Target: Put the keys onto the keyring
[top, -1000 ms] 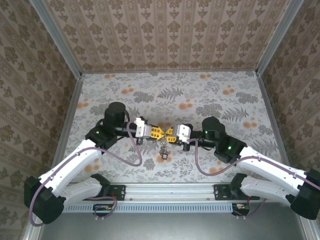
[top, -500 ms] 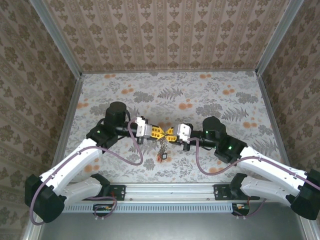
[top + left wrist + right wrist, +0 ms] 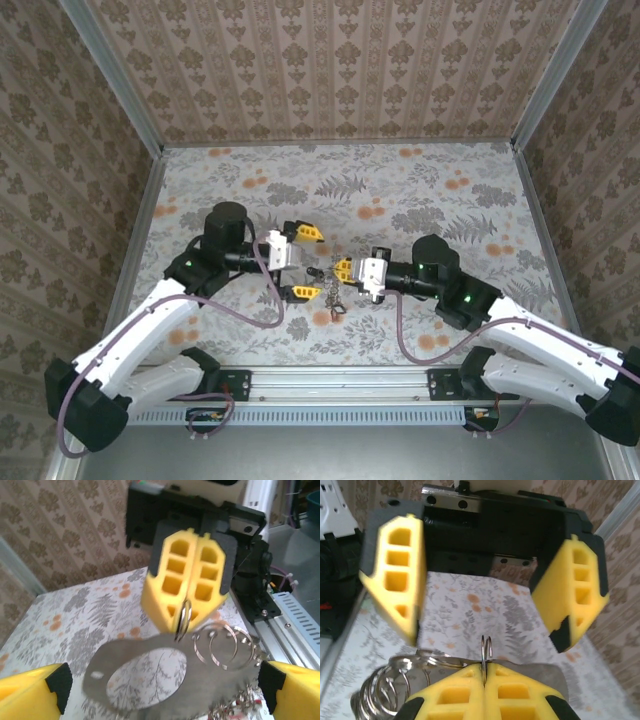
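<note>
The keyring [image 3: 107, 667] is a flat grey metal loop with a large oval opening and carries several silver split rings [image 3: 225, 645]. My right gripper [image 3: 343, 268] is shut on one small split ring [image 3: 486, 651] that stands upright between its yellow fingertips [image 3: 187, 587]. The grey loop [image 3: 545, 672] lies just beyond my right gripper [image 3: 485, 669]. My left gripper [image 3: 304, 262] is open, its fingers [image 3: 395, 575] spread either side of the loop and touching nothing. The keys [image 3: 335, 301] hang in a small cluster under the ring, blurred, with a red bit [image 3: 245, 707].
The floral tabletop [image 3: 420, 190] lies open behind the grippers. Patterned walls close in the back and both sides. A metal rail [image 3: 340, 380] with the arm bases runs along the near edge.
My left gripper has opened and let go of the bunch. The right gripper stays shut, and the bunch now hangs from it alone.
</note>
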Controlling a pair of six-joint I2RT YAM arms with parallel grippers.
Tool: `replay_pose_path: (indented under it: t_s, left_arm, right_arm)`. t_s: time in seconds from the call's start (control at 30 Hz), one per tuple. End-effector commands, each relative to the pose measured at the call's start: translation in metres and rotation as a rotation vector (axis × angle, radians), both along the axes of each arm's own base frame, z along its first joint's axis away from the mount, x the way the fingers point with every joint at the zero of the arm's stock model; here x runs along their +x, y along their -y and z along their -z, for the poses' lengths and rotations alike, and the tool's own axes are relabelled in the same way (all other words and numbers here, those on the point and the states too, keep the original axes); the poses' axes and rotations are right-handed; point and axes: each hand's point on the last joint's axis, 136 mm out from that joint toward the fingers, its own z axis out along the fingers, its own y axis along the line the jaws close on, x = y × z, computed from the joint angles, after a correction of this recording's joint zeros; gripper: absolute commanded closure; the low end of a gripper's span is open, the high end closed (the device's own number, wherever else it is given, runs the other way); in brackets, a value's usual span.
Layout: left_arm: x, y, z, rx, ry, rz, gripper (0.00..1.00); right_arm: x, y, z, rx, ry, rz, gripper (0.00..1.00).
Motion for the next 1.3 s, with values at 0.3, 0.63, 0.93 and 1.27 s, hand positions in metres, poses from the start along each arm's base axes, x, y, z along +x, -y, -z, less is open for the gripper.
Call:
replay_pose_path:
  t_s: [0.3, 0.63, 0.93, 1.27]
  left_arm:
    - [0.075, -0.042, 0.055, 0.293, -0.547, -0.669, 0.00]
    - [0.091, -0.036, 0.120, 0.453, -0.912, -0.770, 0.28]
    - [0.094, -0.017, 0.149, 0.583, -0.818, -0.684, 0.35]
    - [0.100, -0.001, 0.206, 0.723, -1.094, -0.854, 0.58]
  right_arm:
    - [0.007, 0.037, 0.031, -0.346, 0.250, 0.052, 1.00]
    - [0.001, 0.080, 0.049, -0.480, 0.073, 0.137, 1.00]
    - [0.018, 0.106, 0.068, -0.612, -0.110, 0.234, 1.00]
    - [0.039, 0.138, 0.076, -0.677, -0.196, 0.425, 1.00]
